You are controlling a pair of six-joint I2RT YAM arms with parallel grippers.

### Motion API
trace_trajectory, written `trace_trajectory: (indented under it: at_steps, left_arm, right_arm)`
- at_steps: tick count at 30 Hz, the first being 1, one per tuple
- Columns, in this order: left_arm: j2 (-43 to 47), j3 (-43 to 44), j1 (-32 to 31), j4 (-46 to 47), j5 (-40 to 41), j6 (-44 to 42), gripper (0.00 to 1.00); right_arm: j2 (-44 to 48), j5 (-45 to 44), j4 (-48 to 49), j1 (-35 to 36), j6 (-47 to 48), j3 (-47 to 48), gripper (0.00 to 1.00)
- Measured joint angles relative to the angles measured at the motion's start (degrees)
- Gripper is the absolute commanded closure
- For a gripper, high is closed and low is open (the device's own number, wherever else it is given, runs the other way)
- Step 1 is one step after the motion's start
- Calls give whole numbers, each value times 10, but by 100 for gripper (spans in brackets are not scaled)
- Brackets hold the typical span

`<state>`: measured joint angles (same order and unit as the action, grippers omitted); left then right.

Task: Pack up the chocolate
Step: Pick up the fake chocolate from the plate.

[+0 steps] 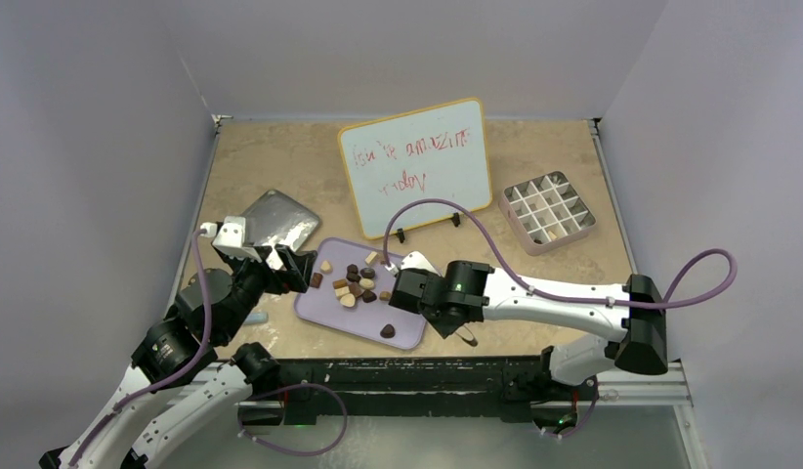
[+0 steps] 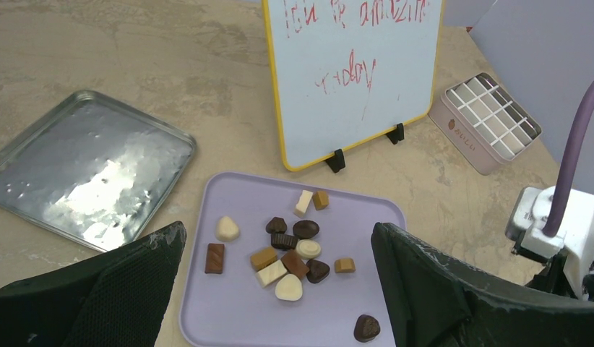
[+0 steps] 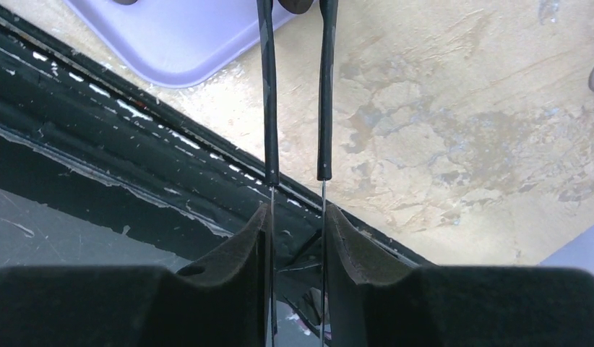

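The only readable writing stands on the whiteboard (image 1: pixel 417 161), in red marker by hand. From the top view it reads "You're amazing" on the upper line, slanting upward, and "today" beneath it; the first word is the least clear. In the left wrist view the frame's top edge cuts the upper line, while "today" shows whole. The box (image 2: pixel 460 137) bears a small printed mark on its side wall, too small to read.

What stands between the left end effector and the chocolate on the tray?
Nothing visible. The left end effector is open at the left edge of the lavender tray, and the chocolate lies uncovered just ahead of it.
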<state>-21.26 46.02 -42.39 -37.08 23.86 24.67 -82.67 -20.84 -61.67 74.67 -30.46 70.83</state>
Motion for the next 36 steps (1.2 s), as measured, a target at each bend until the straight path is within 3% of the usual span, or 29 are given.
trace_trajectory:
  at_steps: [12, 22, 27, 32, 36]
  left_arm:
    - [0, 0, 0, 0, 0, 0, 0]
    - [0, 0, 0, 0, 0, 0, 0]
    - [0, 0, 0, 0, 0, 0, 0]
    - [0, 0, 0, 0, 0, 0, 0]
    - [0, 0, 0, 0, 0, 0, 0]
  right_arm:
    - [-16, 13, 41, -23, 28, 0, 74]
    - [-38, 36, 67, -23, 31, -19, 59]
    - [-31, 42, 67, -23, 31, -39, 59]
    - [-31, 47, 67, -23, 29, -48, 73]
    - [-28, 50, 66, -23, 27, -48, 74]
